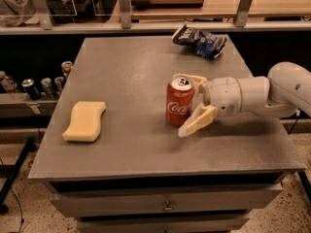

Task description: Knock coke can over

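Observation:
The coke can (179, 102) is red with white lettering and a silver top. It stands upright near the middle of the grey table (136, 144). My gripper (188, 103) comes in from the right on a white arm and is open. One tan finger (198, 120) lies in front of the can on its right side. The other finger (194, 78) reaches behind the can's top. The can stands between the two fingers at their tips.
A yellow sponge (85, 121) lies at the table's left. A blue and white snack bag (200, 41) lies at the far edge. Several small dark cans (41, 85) stand on a lower shelf left of the table.

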Robot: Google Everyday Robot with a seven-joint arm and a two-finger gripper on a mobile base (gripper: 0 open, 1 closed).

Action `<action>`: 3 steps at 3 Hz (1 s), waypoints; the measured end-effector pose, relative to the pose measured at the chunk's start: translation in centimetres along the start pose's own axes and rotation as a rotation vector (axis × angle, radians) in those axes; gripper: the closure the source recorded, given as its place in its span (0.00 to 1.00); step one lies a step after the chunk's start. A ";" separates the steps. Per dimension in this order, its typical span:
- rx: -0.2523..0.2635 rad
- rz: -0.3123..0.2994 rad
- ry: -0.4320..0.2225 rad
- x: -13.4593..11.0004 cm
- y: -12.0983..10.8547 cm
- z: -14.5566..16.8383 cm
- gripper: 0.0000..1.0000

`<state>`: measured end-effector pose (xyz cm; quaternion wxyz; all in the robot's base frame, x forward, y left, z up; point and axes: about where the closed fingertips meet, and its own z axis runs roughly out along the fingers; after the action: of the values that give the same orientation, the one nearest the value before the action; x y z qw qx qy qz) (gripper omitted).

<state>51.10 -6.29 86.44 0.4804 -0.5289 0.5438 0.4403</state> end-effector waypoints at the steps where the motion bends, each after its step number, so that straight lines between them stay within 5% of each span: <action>1: 0.024 0.004 0.009 0.4 -0.5 -1.0 0.17; 3: 0.061 0.012 0.022 0.8 -1.0 -2.7 0.62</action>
<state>51.96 -9.12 86.09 0.4879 -0.5153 0.5653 0.4205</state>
